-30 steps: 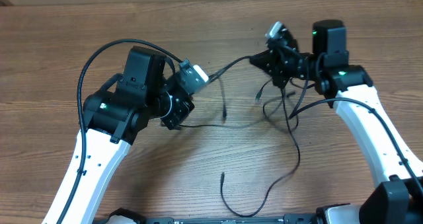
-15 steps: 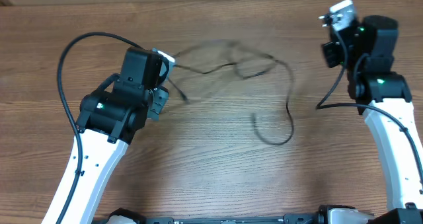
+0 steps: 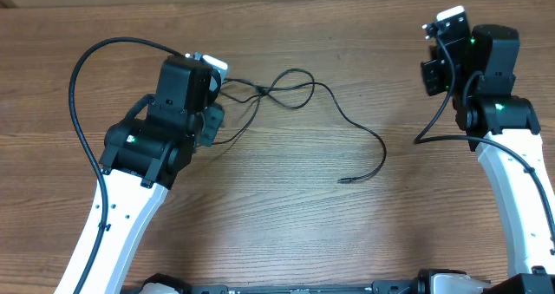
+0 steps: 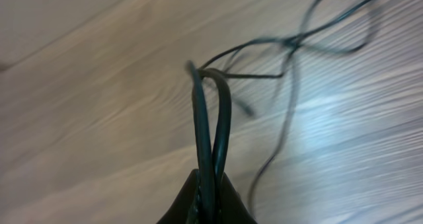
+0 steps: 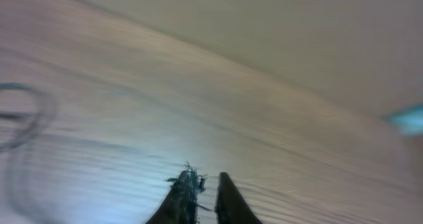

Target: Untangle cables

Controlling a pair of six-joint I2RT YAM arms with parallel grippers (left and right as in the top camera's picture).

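Now that the cables (image 3: 264, 90) have dropped from the right gripper (image 5: 203, 184), they trail loosely from the left gripper (image 4: 208, 187), which is clamped on two strands. The right gripper is well apart, barely parted and empty. One crossing remains near the left gripper, so the cables look only partly untangled.

**Camera set: one overhead unit, two wrist units.**

Overhead: fixed high, facing straight down, far enough to take in the whole wooden surface (image 3: 286, 225). Left wrist: close and low, looking obliquely across the wood past the left hand (image 4: 208, 207) at lower centre. With overhead it shares the cables (image 4: 291, 42), which run to its upper right. Right wrist: close, blurred, right hand (image 5: 206, 179) at lower centre, facing mostly bare wood. It shares the surface and, at its left edge, the cables.
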